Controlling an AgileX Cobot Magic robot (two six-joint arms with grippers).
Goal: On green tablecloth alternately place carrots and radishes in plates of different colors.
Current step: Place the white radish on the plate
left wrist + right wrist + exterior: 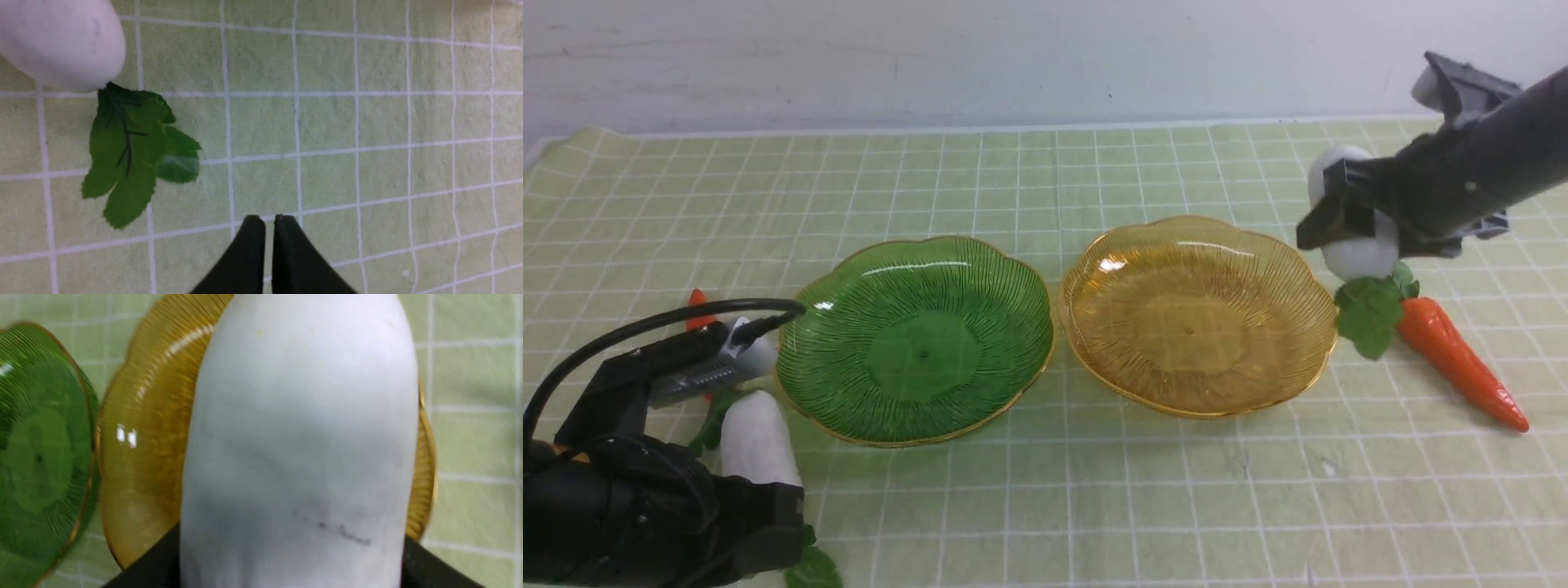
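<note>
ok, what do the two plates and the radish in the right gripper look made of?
Green plate and amber plate: likely translucent plastic with a glossy finish. Both show bright glints, fine moulded ribs and gold-coloured rims. Radish: matte white, perhaps foam or soft plastic. It shows no glare and has faint grey scuffs. The exact material can't be told from the look alone.

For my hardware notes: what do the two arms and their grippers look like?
The black left arm carries a looping black cable and a silver-grey ribbed module; the right arm is a dark tube with a grey bracket. The left gripper has tapered black fingers.
</note>
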